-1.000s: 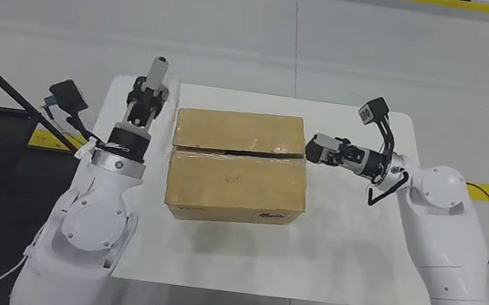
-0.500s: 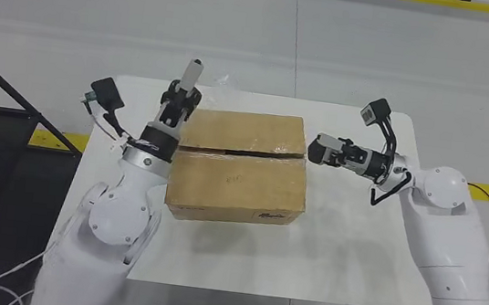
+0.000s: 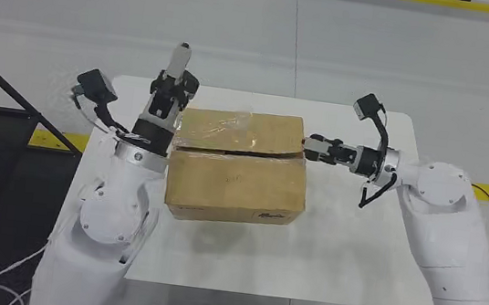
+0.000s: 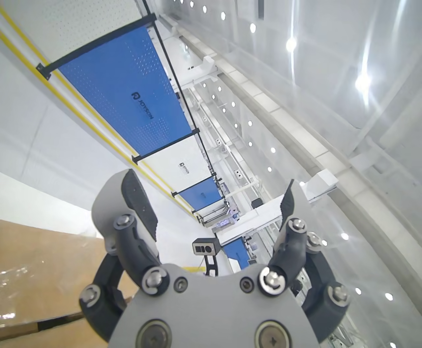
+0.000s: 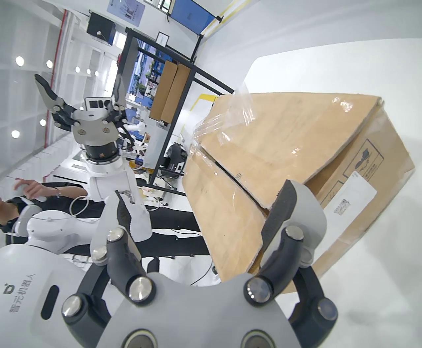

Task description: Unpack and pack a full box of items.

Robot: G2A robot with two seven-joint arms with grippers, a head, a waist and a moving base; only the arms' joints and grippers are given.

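Box (image 3: 238, 166) centred on table (image 3: 341, 266), flaps (image 3: 242, 132) shut | left gripper (image 4: 211, 184) raised beside it, spread, empty | right gripper (image 3: 309, 148) spread at seam's (image 3: 244, 153) end | best: slip one finger (image 5: 290, 204) under flap edge, lift slowly.

A white table (image 3: 351, 258) carries one cardboard box (image 3: 237, 175), set toward its far side. The box's two top flaps meet along a seam, with crumpled clear tape (image 3: 222, 127) on top.

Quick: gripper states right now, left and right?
Left gripper: open, holding nothing.
Right gripper: open, at the end of the box, holding nothing.
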